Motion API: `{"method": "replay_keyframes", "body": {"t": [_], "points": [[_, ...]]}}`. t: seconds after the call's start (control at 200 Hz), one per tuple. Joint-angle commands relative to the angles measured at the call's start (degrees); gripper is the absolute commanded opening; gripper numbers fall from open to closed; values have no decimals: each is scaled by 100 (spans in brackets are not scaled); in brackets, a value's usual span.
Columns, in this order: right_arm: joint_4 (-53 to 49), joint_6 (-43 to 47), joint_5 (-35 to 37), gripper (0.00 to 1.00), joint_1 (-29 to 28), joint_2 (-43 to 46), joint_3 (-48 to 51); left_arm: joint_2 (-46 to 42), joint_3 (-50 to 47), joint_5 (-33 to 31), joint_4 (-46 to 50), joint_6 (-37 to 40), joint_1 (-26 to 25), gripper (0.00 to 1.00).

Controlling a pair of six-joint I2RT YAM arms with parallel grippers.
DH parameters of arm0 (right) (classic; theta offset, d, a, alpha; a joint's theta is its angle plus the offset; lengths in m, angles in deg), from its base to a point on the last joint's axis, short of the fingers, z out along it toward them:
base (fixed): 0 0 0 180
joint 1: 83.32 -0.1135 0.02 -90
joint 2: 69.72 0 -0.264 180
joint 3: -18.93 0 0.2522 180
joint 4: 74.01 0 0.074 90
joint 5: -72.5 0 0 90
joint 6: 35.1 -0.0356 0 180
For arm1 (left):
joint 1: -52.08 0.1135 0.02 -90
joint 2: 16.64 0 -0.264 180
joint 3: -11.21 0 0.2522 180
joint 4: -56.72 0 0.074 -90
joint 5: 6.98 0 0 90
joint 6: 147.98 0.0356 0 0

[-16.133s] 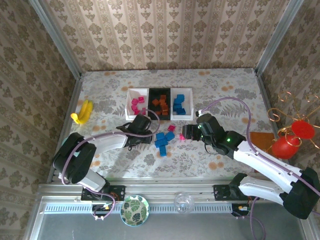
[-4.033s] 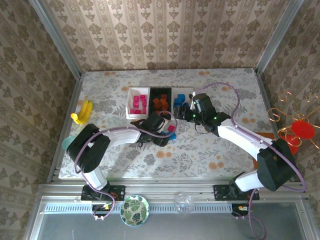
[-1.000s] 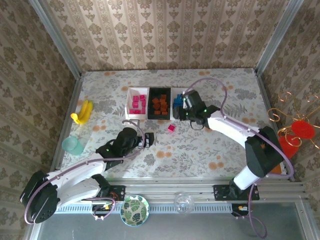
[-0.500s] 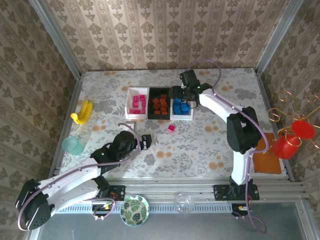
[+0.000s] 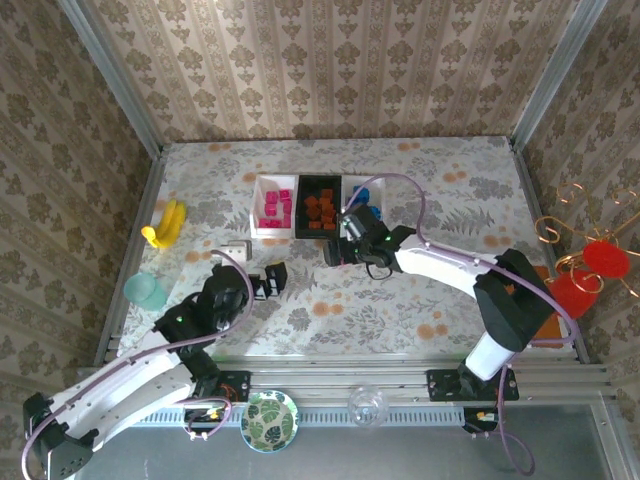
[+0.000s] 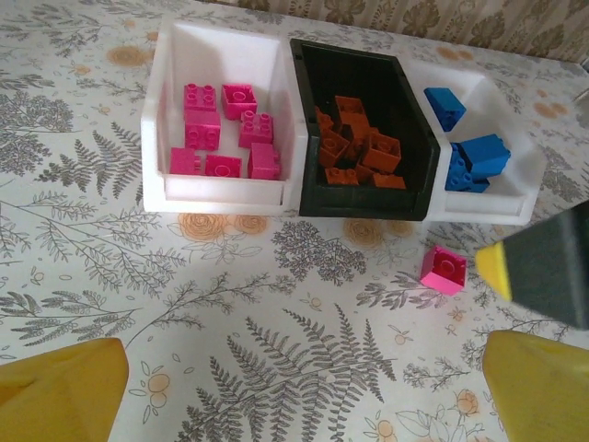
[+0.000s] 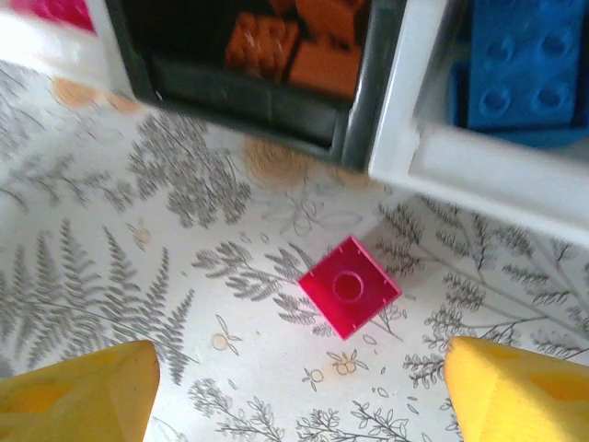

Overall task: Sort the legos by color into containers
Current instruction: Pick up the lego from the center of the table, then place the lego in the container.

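Three trays stand in a row: a white one [image 5: 272, 208] with magenta legos [image 6: 221, 129], a black one [image 5: 320, 208] with orange-brown legos [image 6: 354, 147], and a white one [image 6: 479, 207] with blue legos [image 6: 474, 157]. One loose magenta lego [image 7: 349, 285] lies upside down on the table in front of the trays. My right gripper [image 5: 337, 251] hovers open just above it, one yellow finger on each side [image 7: 299, 396]. My left gripper [image 5: 271, 281] is open and holds nothing; it sits back from the trays, over bare cloth [image 6: 304, 396].
A yellow banana [image 5: 165, 222] and a teal cup [image 5: 146, 291] sit at the table's left edge. The leaf-patterned plate [image 5: 269, 421] rests on the near rail. Red ornaments [image 5: 588, 272] hang at the right. The right gripper's dark finger [image 6: 552, 267] reaches into the left wrist view.
The right arm has swung back from above the blue tray down to the loose magenta lego. The left arm has drawn slightly back toward the near left.
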Motion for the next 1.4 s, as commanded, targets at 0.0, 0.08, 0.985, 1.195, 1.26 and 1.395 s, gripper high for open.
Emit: {"method": "replay_keyframes", "body": {"t": [0.0,0.08,0.985,1.195,1.26,1.395], "points": [[244,-136,280,82,13,-468,-49,-28,105,-167,319,151,-20,100],[240,-78,329,80,13,-777,-218,-37,95,-168,376,124,-15,100],[399,390,-1025,38,-281,-1296,-2023,-393,325,-575,982,232,55,100],[-244,360,-1002,42,-243,-2909,-4470,-343,454,-736,1276,248,58,100],[-535,250,-892,46,-177,-3468,-5385,-336,464,-804,1280,283,67,100],[-1043,-37,-865,67,8,-4309,-6911,-280,464,-943,1204,350,100,100]]}}
